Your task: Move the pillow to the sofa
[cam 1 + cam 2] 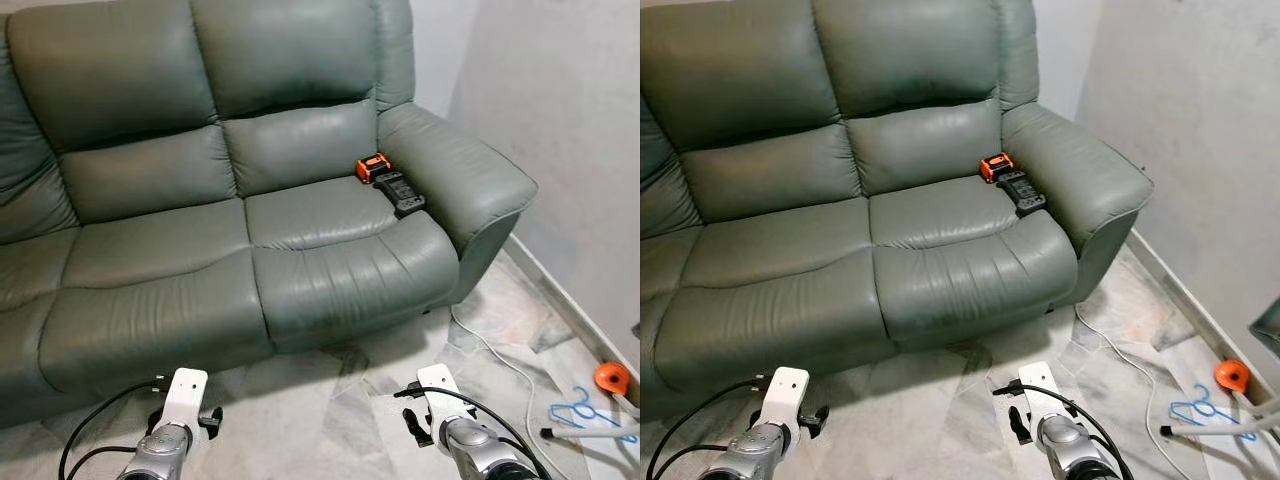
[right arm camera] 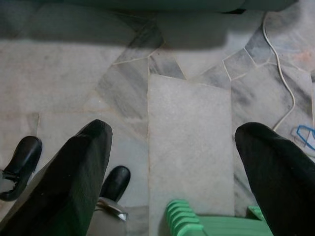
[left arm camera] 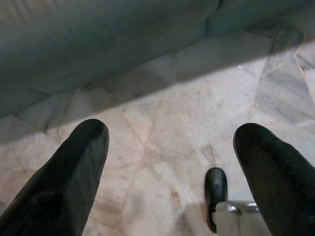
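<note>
Green sofa [image 1: 250,190] fills fwd view; orange/black device [image 1: 390,183] lies on right seat, next to armrest. Both arms low over marble floor [image 1: 330,410] in front of sofa. Left gripper [image 3: 172,162]: jaws wide, holding nothing. Right gripper [image 2: 172,162]: jaws wide, holding nothing, green item [image 2: 206,223] beneath. White cable [image 1: 500,355] and blue hanger [image 1: 585,410] on floor at right. Cannot tell where pillow is.

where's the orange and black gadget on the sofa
In the eye views it lies on the sofa's rightmost seat cushion, at the back corner against the right armrest: the orange and black gadget.
</note>
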Controlling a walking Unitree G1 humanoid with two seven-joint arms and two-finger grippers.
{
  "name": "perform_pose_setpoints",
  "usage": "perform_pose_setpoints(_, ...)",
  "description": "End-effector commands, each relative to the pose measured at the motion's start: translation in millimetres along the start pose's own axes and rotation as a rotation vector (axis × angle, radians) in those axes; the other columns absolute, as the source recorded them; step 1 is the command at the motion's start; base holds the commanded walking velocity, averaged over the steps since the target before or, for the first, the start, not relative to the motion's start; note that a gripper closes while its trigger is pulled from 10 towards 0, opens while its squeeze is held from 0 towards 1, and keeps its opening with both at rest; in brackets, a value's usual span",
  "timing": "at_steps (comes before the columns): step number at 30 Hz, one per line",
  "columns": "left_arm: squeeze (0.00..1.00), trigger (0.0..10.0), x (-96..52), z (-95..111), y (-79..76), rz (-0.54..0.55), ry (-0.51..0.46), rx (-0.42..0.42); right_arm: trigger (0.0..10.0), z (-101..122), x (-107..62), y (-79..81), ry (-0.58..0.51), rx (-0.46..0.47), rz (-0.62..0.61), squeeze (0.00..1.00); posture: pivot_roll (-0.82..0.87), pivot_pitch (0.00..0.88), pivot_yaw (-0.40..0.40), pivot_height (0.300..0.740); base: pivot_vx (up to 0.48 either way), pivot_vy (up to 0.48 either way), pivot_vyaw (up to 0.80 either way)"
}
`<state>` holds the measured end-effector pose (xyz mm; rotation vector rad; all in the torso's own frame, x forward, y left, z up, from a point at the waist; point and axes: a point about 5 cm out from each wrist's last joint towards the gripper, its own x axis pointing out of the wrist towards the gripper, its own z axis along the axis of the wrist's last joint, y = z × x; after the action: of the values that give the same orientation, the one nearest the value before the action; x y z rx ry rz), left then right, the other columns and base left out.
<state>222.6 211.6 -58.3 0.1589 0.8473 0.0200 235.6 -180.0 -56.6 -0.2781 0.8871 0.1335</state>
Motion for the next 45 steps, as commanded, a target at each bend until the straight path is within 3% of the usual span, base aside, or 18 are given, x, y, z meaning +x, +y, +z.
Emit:
perform_pose_setpoints(1,0.0,10.0,-0.6,-0.6,5.5,0.007,-0.004,-0.009,10.0,0.5,0.1,1.6,-0.003,-0.021,0.01,0.0,-0.02,0.0,0.038,0.74,0.0,0.0,0.8)
perform_pose_setpoints(24,0.0,10.0,-0.9,-5.2,-2.3,-0.038,0.015,-0.036,10.0,3.1,0.3,3.4,-0.013,-0.087,0.026,0.0,-0.03,0.0,0.035,0.74,0.0,0.0,0.8)
perform_pose_setpoints(42,0.0,10.0,-1.3,-4.9,4.0,-0.007,0.007,-0.071,10.0,1.9,0.2,5.1,-0.013,-0.116,0.035,0.0,-0.03,0.0,0.033,0.74,0.0,0.0,0.8)
perform_pose_setpoints(45,0.0,10.0,-1.4,-2.8,7.1,0.014,-0.009,-0.025,10.0,1.4,0.1,4.7,-0.012,-0.126,0.035,0.0,-0.03,0.0,0.033,0.74,0.0,0.0,0.8)
